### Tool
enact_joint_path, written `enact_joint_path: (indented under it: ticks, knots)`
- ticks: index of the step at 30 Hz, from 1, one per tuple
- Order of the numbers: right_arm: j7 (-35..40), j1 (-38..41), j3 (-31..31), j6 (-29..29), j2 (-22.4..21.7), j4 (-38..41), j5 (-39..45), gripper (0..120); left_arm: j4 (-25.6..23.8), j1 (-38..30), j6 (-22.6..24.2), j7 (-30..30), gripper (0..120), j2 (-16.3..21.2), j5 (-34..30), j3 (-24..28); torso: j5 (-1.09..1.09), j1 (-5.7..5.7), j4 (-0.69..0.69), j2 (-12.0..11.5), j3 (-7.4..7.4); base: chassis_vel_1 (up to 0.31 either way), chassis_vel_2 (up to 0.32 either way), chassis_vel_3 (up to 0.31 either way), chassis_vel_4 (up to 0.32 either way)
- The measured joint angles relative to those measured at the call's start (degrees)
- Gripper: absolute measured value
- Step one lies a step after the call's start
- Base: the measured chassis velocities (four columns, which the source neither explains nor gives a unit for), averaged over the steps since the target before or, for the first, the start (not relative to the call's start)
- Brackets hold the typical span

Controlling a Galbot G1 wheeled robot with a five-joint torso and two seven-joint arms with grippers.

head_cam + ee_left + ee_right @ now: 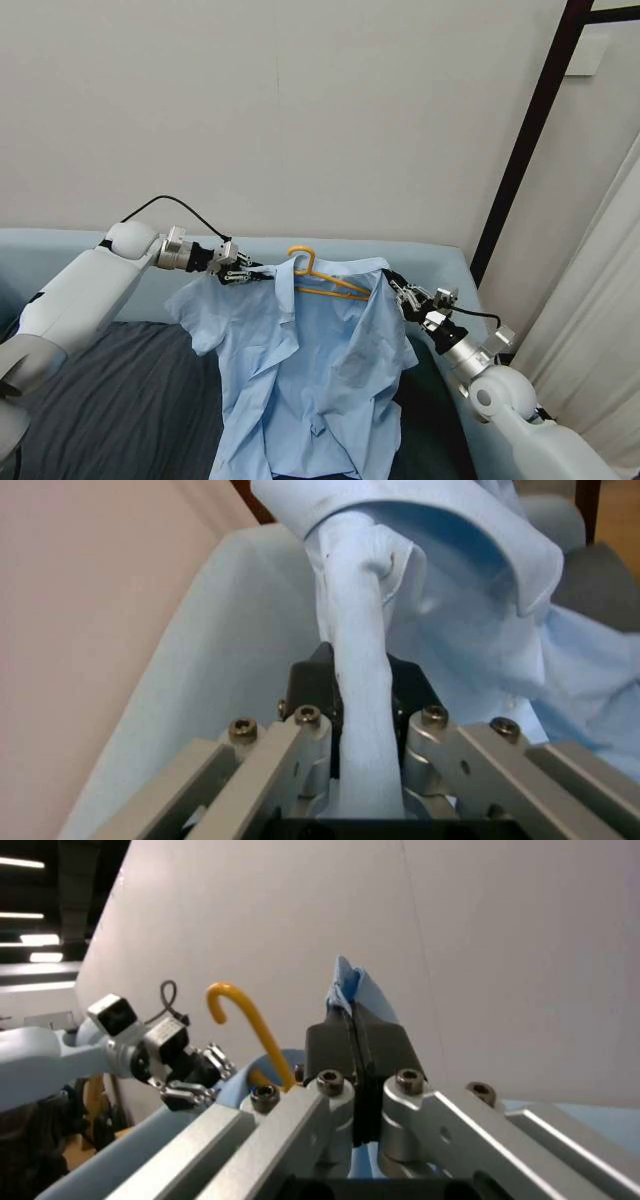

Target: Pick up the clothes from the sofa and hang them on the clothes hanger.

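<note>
Across the lower middle of the head view, a light blue shirt (310,380) with a yellow hanger (325,283) in its collar hangs above the sofa (60,250). The left gripper (243,273) pinches its shoulder at frame left and the right gripper (393,287) pinches the collar's end at frame right. At the centre of the left wrist view the black fingers (408,686) squeeze a fold of the shirt, and at the centre of the right wrist view the pads (380,1046) squeeze a blue cloth edge beside the hanger's hook.

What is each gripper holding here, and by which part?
Both hold the blue shirt: left gripper shut on fabric beside the collar, right gripper on the far end of the collar.
</note>
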Motion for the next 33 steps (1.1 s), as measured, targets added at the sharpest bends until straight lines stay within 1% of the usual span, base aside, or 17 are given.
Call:
enact_joint_path:
  ticks: [1,3,4,6,8,9,11,15,17,19,21,25,26,28,33]
  knots:
    - [0.16,-0.03,-0.16,0.20,0.10,0.04,-0.28,0,-0.37,0.50,0.14,-0.37,7,-0.04,-0.43,-0.19,0.00,0.00,0.00,0.00,0.00,0.000,0.000,0.000,0.000]
    - [1.97,-0.06,-1.21,1.76,0.88,0.06,-3.00,0,-2.83,3.49,1.16,-2.39,7,-0.28,-2.74,-1.13,0.03,0.00,0.00,0.00,0.00,0.000,0.000,0.000,0.000]
    - [1.97,-0.06,-1.21,1.76,0.88,0.06,-3.00,0,-2.83,3.49,1.16,-2.39,7,-0.28,-2.74,-1.13,0.03,0.00,0.00,0.00,0.00,0.000,0.000,0.000,0.000]
    - [3.87,0.12,-2.18,3.92,1.58,-0.26,-6.36,0,-5.88,7.33,2.26,-4.99,7,-0.60,-5.10,-1.69,0.00,0.00,0.01,0.00,0.00,0.000,0.000,0.000,0.000]
    - [4.47,0.06,-2.71,5.28,1.92,-0.27,-8.31,0,-7.38,10.12,2.64,-7.29,7,-1.21,-6.30,-2.49,0.02,0.00,0.00,0.00,0.00,0.000,0.000,0.000,0.000]
    - [4.58,-0.27,-2.97,5.89,2.01,-0.02,-9.36,0,-7.60,11.59,2.68,-8.66,7,-1.85,-6.64,-3.16,0.01,0.00,0.01,0.00,0.00,0.000,0.000,0.000,0.000]
    - [4.53,-0.72,-3.13,6.21,2.02,0.25,-9.99,0,-7.58,12.35,2.64,-9.52,7,-2.37,-6.76,-3.62,0.00,0.00,0.01,0.00,0.00,0.000,0.000,0.000,0.000]
    - [1.31,-3.25,-3.26,7.76,1.75,1.34,-12.24,0,-6.57,13.12,2.11,-12.75,7,-3.76,-8.64,-4.27,0.02,0.00,-0.01,0.00,0.00,0.000,0.000,0.000,0.000]
    - [0.82,-3.59,-3.27,7.99,1.72,1.43,-12.54,0,-6.45,13.04,2.11,-13.11,7,-3.84,-9.08,-4.17,0.02,0.00,-0.01,0.00,0.00,0.000,0.000,0.000,0.000]
    - [-1.83,-5.15,-3.38,9.28,1.69,1.67,-15.25,0,-6.34,12.24,2.11,-14.42,7,-3.92,-10.95,-3.20,0.03,0.00,-0.01,0.00,0.00,0.000,0.000,0.000,0.000]
    - [-2.29,-5.52,-3.39,9.74,1.73,1.68,-16.70,0,-6.55,11.93,2.12,-14.82,7,-3.81,-11.67,-2.74,0.02,0.00,-0.01,0.00,0.00,0.000,0.000,0.000,0.000]
    - [-2.06,-6.10,-3.63,10.81,2.23,1.39,-21.25,0,-9.16,11.22,2.52,-15.17,7,-2.97,-13.66,-1.01,0.03,0.00,0.00,0.00,0.00,0.000,0.000,0.000,0.000]
    - [-2.06,-6.10,-3.63,10.81,2.23,1.39,-21.25,0,-9.16,11.22,2.52,-15.17,7,-2.97,-13.66,-1.01,0.03,0.00,0.00,0.00,0.00,0.000,0.000,0.000,0.000]
    - [-1.07,-6.09,-3.84,10.81,2.42,1.82,-21.54,0,-11.25,11.59,2.84,-15.18,7,-2.47,-13.86,-0.37,0.03,0.00,0.00,0.00,0.00,0.000,0.000,0.000,0.000]
    - [0.21,-6.15,-3.85,10.70,2.11,2.70,-21.56,0,-13.37,12.11,3.05,-15.49,7,-2.02,-13.86,-0.11,0.01,0.00,0.01,0.00,0.00,0.000,0.000,0.000,0.000]
